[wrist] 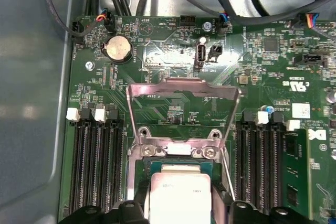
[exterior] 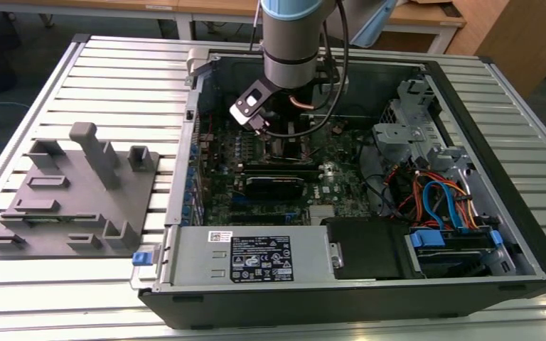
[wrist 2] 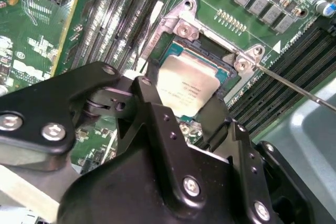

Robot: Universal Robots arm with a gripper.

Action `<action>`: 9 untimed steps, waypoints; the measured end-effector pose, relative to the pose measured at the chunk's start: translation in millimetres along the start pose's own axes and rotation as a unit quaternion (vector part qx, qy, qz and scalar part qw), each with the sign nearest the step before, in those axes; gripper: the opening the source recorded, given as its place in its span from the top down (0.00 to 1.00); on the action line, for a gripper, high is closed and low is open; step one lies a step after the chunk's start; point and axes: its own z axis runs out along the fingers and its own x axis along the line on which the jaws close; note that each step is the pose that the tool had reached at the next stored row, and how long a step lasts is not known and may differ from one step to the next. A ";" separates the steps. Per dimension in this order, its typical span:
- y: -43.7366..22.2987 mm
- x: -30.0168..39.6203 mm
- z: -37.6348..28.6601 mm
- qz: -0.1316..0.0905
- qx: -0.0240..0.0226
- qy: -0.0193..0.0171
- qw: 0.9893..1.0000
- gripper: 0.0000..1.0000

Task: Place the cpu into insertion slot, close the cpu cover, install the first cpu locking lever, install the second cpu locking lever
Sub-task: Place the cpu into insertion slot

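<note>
Closed, by the look of it, on two opposite edges of the cpu (wrist 2: 185,80) with the gripper (wrist 2: 185,98), holding it low in the insertion slot (wrist 2: 172,55); cannot tell whether fully seated. Beyond that, cpu cover (wrist: 184,90) hinged up, open. One thin locking lever (wrist 2: 294,85) free beside the slot. Judging so: placing nearly done; cover and both levers left.
</note>
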 end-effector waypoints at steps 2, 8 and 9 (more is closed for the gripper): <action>0.0 -0.1 -0.1 0.000 0.000 0.000 1.000 0.38; -0.1 -0.2 -0.8 0.000 0.000 -0.001 1.000 0.38; -0.1 -0.2 -1.1 0.000 0.000 0.000 1.000 0.38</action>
